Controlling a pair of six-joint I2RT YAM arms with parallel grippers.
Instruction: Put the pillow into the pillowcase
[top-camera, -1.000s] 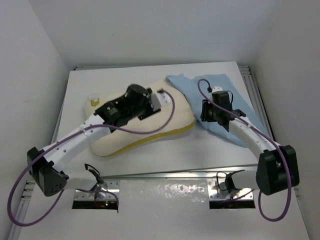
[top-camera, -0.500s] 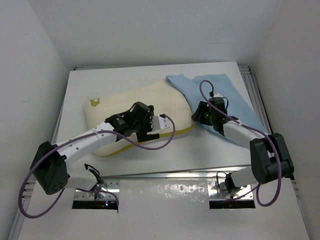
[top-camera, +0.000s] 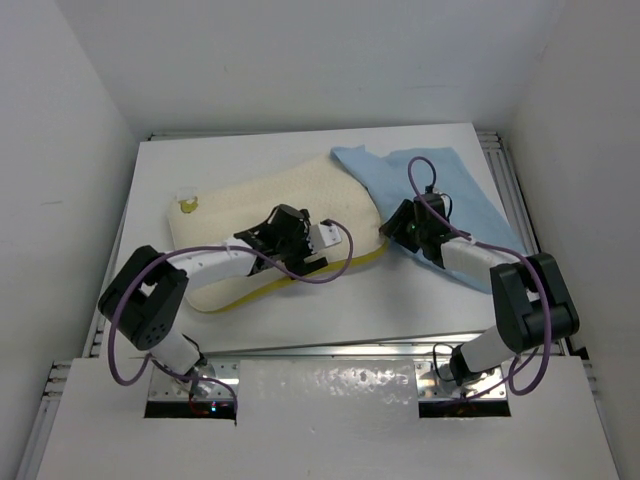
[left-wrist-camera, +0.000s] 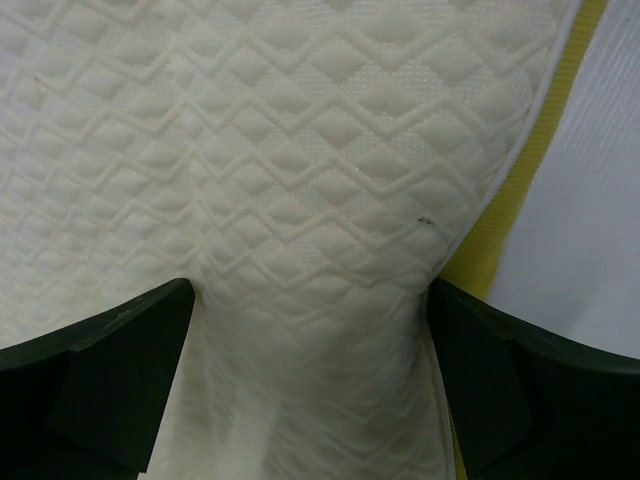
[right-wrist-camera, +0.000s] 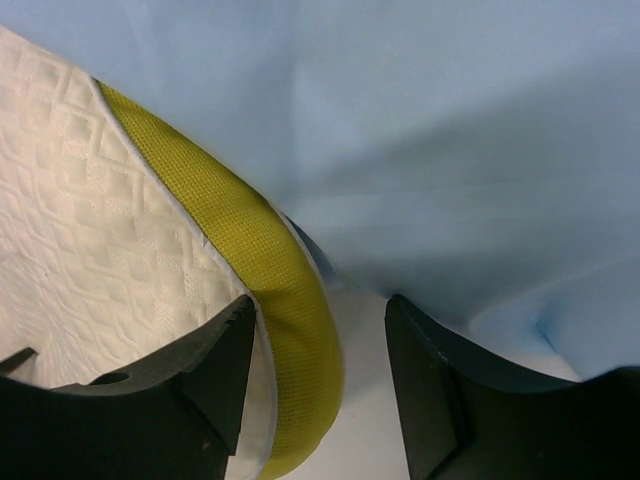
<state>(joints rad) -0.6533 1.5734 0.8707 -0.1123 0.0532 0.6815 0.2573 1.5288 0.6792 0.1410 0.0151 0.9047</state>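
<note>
The cream quilted pillow (top-camera: 270, 200) lies at the table's middle left, its yellow band (top-camera: 365, 258) along the near edge and its logo (top-camera: 188, 205) at the far left corner. The light blue pillowcase (top-camera: 455, 180) lies flat to its right, touching the pillow's right end. My left gripper (top-camera: 305, 250) is open low over the pillow's near edge; in the left wrist view (left-wrist-camera: 310, 390) its jaws straddle the quilted top (left-wrist-camera: 300, 180). My right gripper (top-camera: 392, 228) is open at the pillow's right corner. The right wrist view (right-wrist-camera: 320, 380) shows the yellow band (right-wrist-camera: 260, 260) between its jaws and the pillowcase (right-wrist-camera: 450, 130) just beyond.
The white table (top-camera: 420, 300) is walled on three sides. A metal rail (top-camera: 505, 180) runs along its right edge and another along the near edge (top-camera: 330, 348). Purple cables loop off both arms above the pillow and pillowcase.
My left gripper lowered over the pillow's near edge. My right gripper slid left off the pillowcase to the pillow's right corner.
</note>
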